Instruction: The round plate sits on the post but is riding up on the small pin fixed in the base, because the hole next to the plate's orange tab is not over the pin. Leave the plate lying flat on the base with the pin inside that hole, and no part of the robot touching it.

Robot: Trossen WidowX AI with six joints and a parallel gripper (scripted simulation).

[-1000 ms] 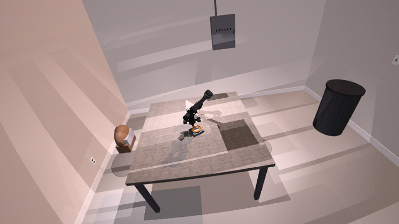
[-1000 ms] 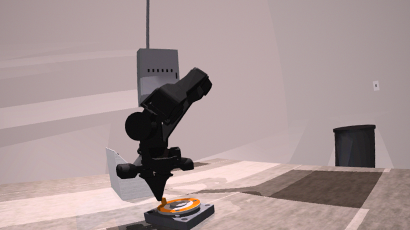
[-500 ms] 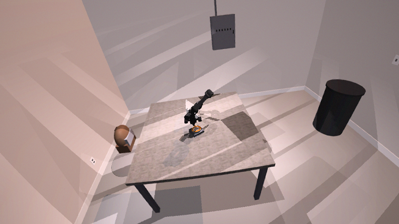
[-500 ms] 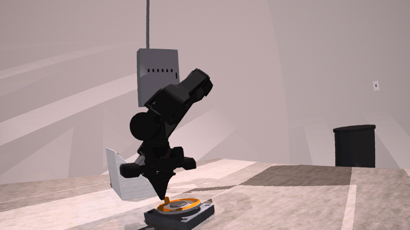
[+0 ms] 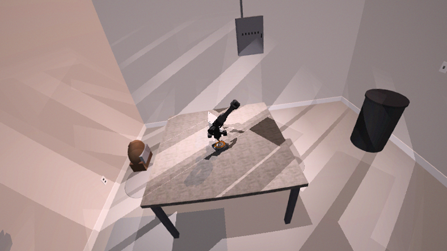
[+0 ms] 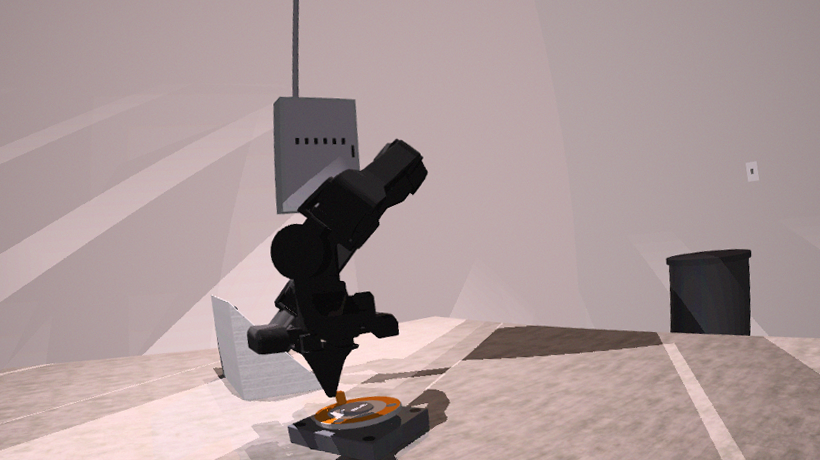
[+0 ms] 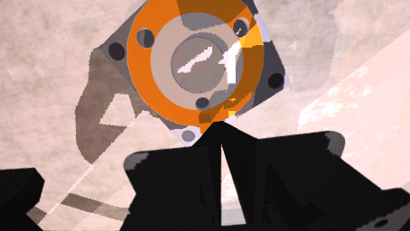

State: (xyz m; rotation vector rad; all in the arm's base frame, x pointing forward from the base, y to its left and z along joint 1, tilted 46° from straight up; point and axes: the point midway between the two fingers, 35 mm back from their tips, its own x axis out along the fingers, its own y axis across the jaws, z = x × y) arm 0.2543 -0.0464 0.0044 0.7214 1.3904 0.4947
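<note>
The round orange and pale plate (image 5: 222, 144) (image 6: 390, 404) (image 7: 138, 69) sits around the grey post (image 7: 197, 72) on the dark square base (image 6: 336, 441) (image 7: 272, 60). In the exterior view the plate stands a little proud of the base and looks slightly tilted. Its orange tab (image 6: 341, 397) (image 7: 204, 128) is at the side toward the arm; the small hole beside it (image 7: 202, 103) is dark. I cannot make out the pin. My gripper (image 6: 331, 395) (image 7: 218, 125) is shut and empty, its tips right beside the tab; whether they touch is unclear. The fingers partly hide the tab in the wrist view.
A pale angled block (image 5: 211, 117) (image 6: 241, 365) stands on the table (image 5: 251, 163) behind the arm. A grey box (image 5: 251, 33) (image 6: 315, 117) hangs on a pole behind. A black bin (image 5: 379, 120) (image 6: 709, 294) and a brown rounded object (image 5: 136, 151) are off the table.
</note>
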